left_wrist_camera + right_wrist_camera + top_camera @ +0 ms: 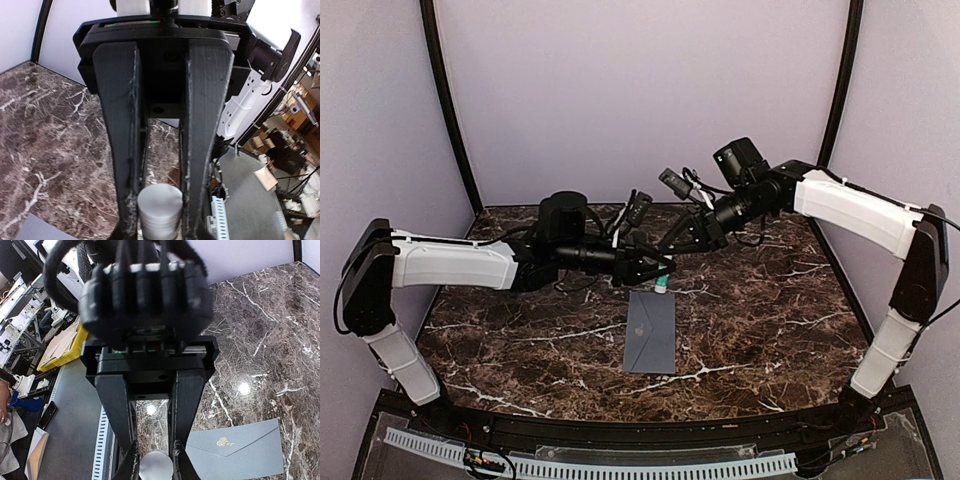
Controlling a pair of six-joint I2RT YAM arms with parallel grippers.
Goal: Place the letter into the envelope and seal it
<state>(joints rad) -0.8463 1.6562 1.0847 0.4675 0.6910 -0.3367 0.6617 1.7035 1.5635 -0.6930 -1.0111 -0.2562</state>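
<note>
Hands of both arms meet over the middle of the dark brown marble-patterned tabletop (520, 340), toward its far edge. The left hand (159, 227) is clamped on a small whitish ribbed cylinder (159, 202), which sits between its two black fingers right at the tips. The right hand (156, 467) has its fingers drawn close together on a round pale end, which looks like the same cylinder seen end-on. From above, the cylinder shows a teal lower end and hangs just over the far short edge of the slate grey-blue paper envelope (651, 335); whether it touches the paper I cannot tell. The envelope lies flat in the middle of the tabletop, its long sides running from near edge to far edge, its pointed flap lying flat against it and a small pale emblem facing up.
</note>
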